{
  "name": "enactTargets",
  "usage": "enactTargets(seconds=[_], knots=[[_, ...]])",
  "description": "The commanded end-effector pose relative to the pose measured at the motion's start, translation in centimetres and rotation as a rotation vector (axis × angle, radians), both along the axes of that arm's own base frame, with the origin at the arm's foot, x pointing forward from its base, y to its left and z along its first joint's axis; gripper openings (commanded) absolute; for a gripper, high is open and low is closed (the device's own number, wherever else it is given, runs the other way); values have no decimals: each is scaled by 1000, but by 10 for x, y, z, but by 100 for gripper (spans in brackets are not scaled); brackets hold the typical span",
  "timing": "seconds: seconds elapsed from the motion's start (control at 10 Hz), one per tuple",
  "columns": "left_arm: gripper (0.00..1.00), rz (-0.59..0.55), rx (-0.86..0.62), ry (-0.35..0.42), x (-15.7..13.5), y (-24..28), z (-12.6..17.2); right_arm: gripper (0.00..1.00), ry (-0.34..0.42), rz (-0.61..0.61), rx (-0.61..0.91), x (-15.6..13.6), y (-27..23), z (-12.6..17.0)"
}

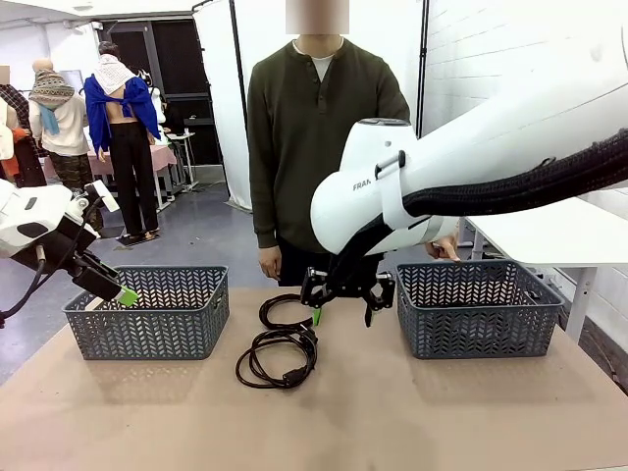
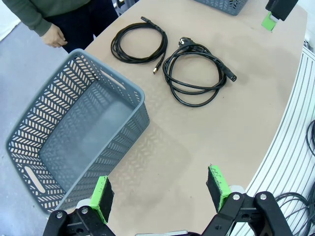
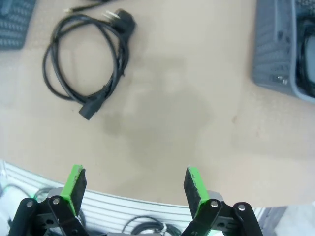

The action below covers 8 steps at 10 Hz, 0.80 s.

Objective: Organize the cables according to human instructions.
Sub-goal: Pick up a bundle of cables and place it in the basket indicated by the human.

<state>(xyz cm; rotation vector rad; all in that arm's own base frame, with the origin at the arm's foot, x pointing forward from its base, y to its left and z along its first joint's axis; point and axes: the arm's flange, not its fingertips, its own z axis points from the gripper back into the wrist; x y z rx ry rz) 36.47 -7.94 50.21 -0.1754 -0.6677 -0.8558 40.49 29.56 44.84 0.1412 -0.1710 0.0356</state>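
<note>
Here, two of the cables lay on the table [image 1: 412, 412] between the left basket [image 2: 74, 137] and the right basket [image 1: 476, 309]. One was a thin coil [image 2: 138, 42] with a small straight plug, on the person's side. The other was a thicker power cord [image 2: 197, 73] with a moulded mains plug, loosely wound and just beside it. Whether the two touched could not be told.

The right gripper [image 1: 340, 302] hung to the right of the coils with its jaws spread wide and nothing between them. The left gripper [image 2: 160, 194] was equally wide and empty, poised beside the left basket, which appeared bare inside.

Both cords were probably light and limp, with a rubbery jacket that would hold well against the pads. Lifted by a single strand, a coil would likely sag and unwind. The better hold was judged to be across the bundle where several loops ran together, away from the rigid plugs. The power cord's heavier plug ends would probably dangle and swing.
</note>
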Motion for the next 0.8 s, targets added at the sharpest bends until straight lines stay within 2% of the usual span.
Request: enactTargets(seconds=[0.0,0.3,0.7], knots=[[100,-4,-14,0,1,2,-1,100,-3,-155,-52,1,18,-9],[100,-4,-14,0,1,2,-1,100,6,-302,-35,6,35,-25],[100,-4,-14,0,1,2,-1,100,56,-390,-12,28,48,-50]])
